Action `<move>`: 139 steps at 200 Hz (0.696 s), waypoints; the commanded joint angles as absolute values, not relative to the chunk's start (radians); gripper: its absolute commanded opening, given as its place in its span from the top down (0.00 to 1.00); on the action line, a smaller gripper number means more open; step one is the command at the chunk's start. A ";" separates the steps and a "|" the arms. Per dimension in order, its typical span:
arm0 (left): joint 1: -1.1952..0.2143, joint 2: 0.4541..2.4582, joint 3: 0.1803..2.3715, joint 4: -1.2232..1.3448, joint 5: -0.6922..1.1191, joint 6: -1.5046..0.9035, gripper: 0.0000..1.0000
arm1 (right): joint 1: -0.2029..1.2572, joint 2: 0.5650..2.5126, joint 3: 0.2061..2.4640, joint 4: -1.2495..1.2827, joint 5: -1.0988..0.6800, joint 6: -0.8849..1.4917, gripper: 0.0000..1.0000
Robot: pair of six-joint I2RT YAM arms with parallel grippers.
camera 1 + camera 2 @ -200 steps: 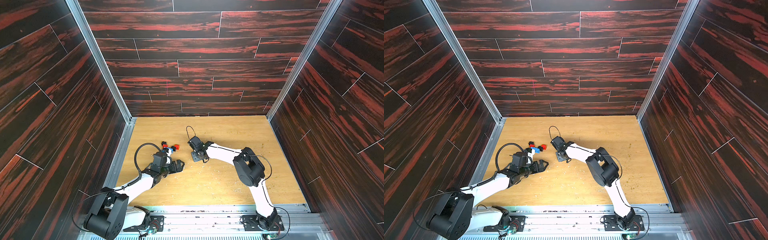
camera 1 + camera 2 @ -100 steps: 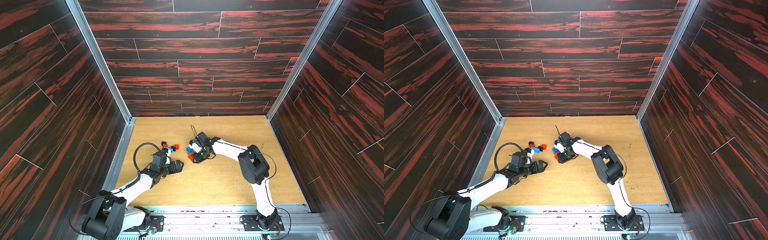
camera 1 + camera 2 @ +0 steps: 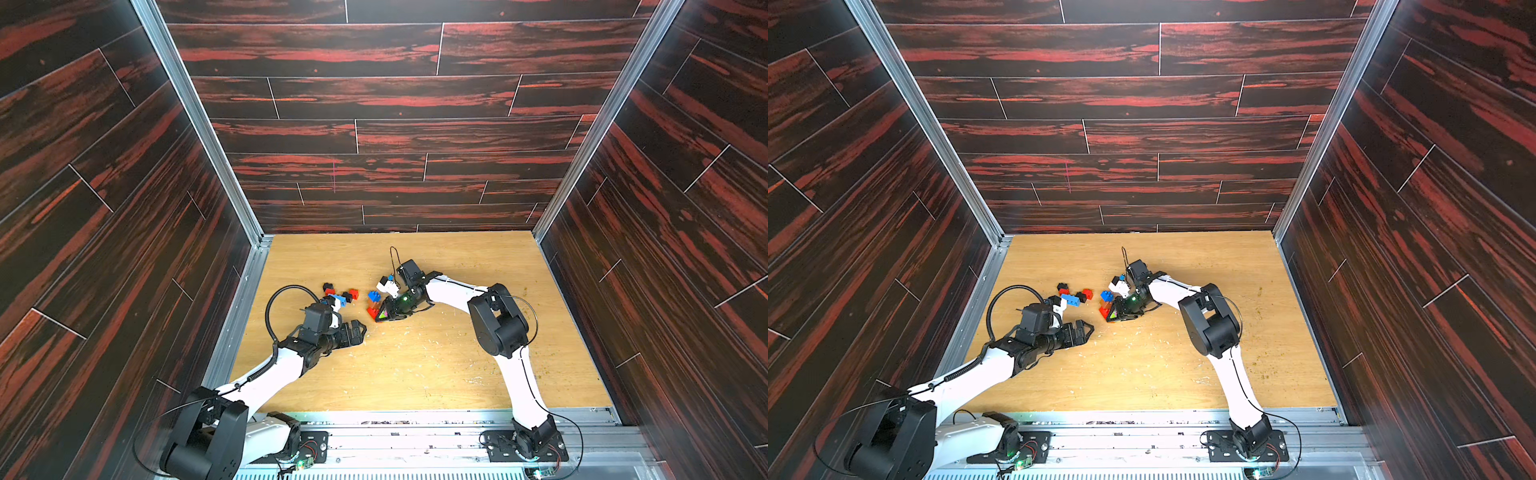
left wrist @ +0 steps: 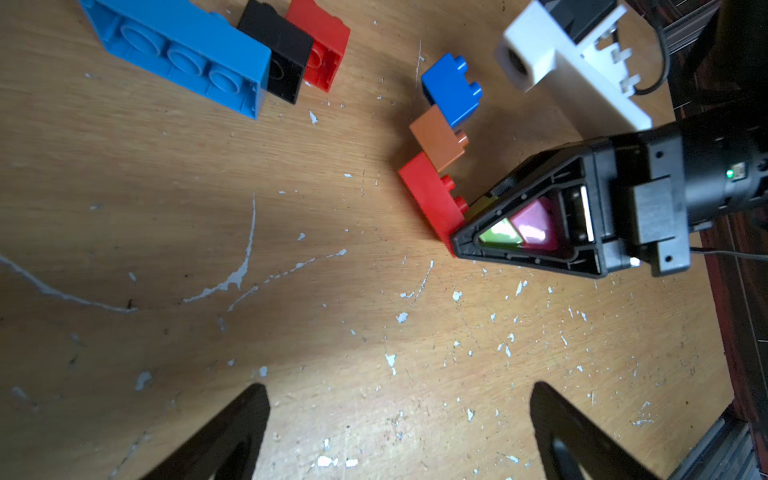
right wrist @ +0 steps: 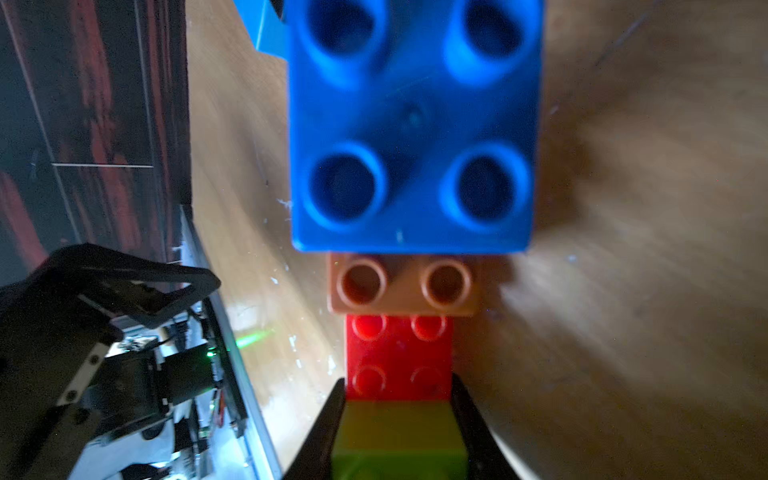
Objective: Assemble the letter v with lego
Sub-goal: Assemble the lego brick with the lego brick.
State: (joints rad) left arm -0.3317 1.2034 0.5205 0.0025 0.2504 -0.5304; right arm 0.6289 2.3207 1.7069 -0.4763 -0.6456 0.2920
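left gripper (image 3: pixel 360 329), nearest the robot's base: it hangs low over the wooden table (image 3: pixel 457 353) with its jaws spread wide and nothing between them. in the left wrist view its two fingers (image 4: pixel 241 415) frame bare, paint-flecked board.

right gripper (image 3: pixel 379 318), just beyond and to the right: it lies close to the table and points toward the left gripper. its jaws are clamped on the green brick (image 5: pixel 399 440). through the finger's cut-out in the left wrist view, a pink brick (image 4: pixel 536 224) sits joined behind the green one, deeper in the claw.

held lego, from the jaw tips outward: a stepped row of red brick (image 4: pixel 432 199) at the tips, then orange brick (image 4: pixel 436 139), then blue brick (image 4: pixel 451 89). each is joined to the next and shifted about half a brick sideways, and the row slants away from the claw toward the back wall. whether the row rests on the table or hangs just clear of it cannot be told.

loose cluster, farther off toward the left wall and apart from both claws: a long light-blue brick (image 4: pixel 183 58), with a black brick (image 4: pixel 278 54) and a second red brick (image 4: pixel 324 45) side by side at its end. another black brick (image 3: pixel 328 286) lies farthest of all.
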 commanded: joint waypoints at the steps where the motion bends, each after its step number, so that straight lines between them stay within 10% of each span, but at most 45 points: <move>1: -0.327 1.172 0.545 -0.028 0.234 -0.517 0.00 | 0.620 2.358 1.737 -0.507 -0.665 0.350 0.76; 20: -0.328 1.177 0.542 -0.023 0.235 -0.519 0.00 | 0.619 2.367 1.738 -0.507 -0.622 0.377 0.72; 24: -0.327 1.178 0.540 -0.020 0.235 -0.521 0.00 | 0.620 2.367 1.739 -0.504 -0.610 0.384 0.52; 27: -0.327 1.178 0.539 -0.017 0.236 -0.521 0.00 | 0.620 2.368 1.738 -0.501 -0.602 0.390 0.12; 31: -0.327 1.179 0.538 -0.016 0.236 -0.524 0.00 | 0.620 2.368 1.738 -0.497 -0.594 0.396 0.02; 139: -0.330 1.256 0.591 -0.081 0.205 -0.497 0.00 | 0.612 2.209 1.673 -0.429 -0.309 0.423 0.01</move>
State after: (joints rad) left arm -0.3317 1.2259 0.5446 -0.0330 0.2276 -0.5205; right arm 0.6228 2.2692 1.6997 -0.3828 -0.4877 0.4305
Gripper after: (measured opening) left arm 0.999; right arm 0.984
